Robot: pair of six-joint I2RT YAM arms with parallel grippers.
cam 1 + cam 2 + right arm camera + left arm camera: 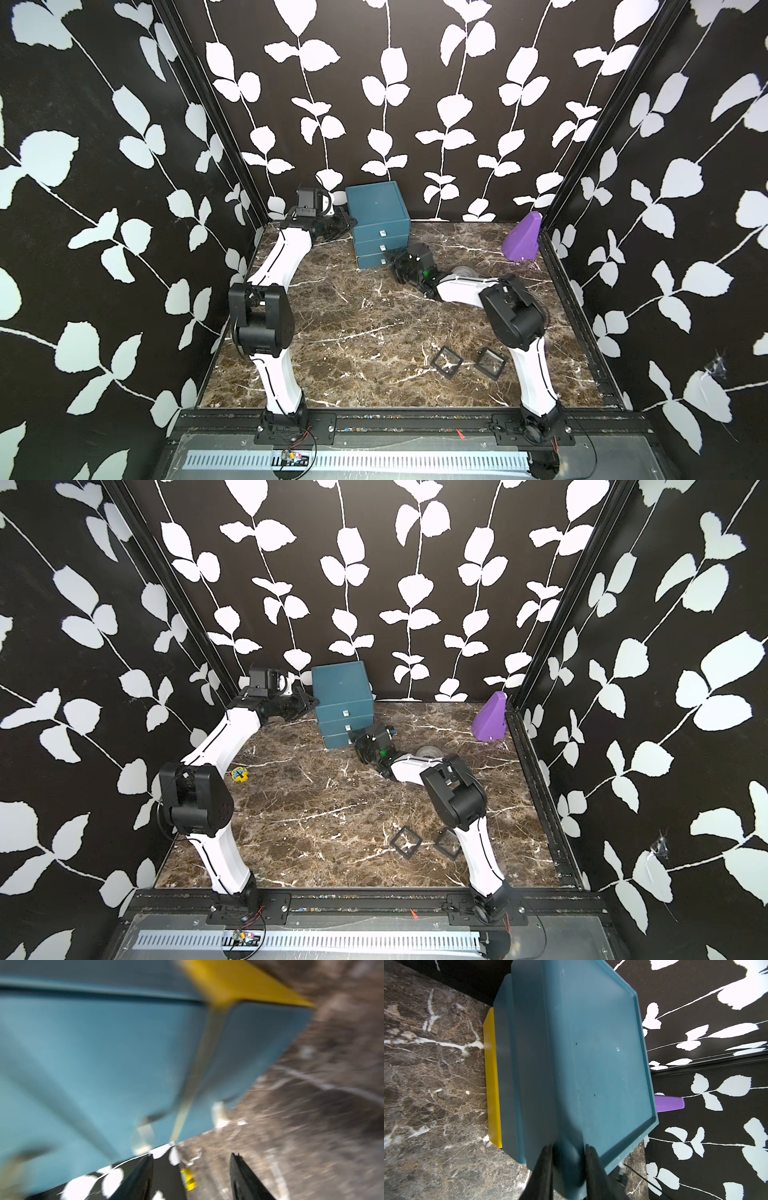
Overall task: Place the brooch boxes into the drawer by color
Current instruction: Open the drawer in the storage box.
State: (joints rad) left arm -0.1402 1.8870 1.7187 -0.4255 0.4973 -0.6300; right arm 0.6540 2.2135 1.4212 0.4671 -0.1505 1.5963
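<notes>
The teal drawer [376,203] [340,688] stands at the back of the marble table. My left gripper [343,220] [307,702] [568,1147] is shut on its rounded left edge [569,1159]. My right gripper [395,258] [359,739] [192,1155] is open and empty, low in front of the lowest drawer, whose small pulls [218,1114] look blurred. A yellow strip [492,1084] [239,980] runs along the chest's lowest part. Two black brooch boxes [448,360] [490,363] lie flat near the front right, by the right arm's base; in a top view the arm partly covers one [449,843].
A purple wedge [521,239] [490,719] stands in the back right corner. A clear tape roll [467,271] [430,752] lies behind the right forearm. A small yellow object [240,774] [189,1182] sits on the table near the left arm. Patterned walls close in three sides.
</notes>
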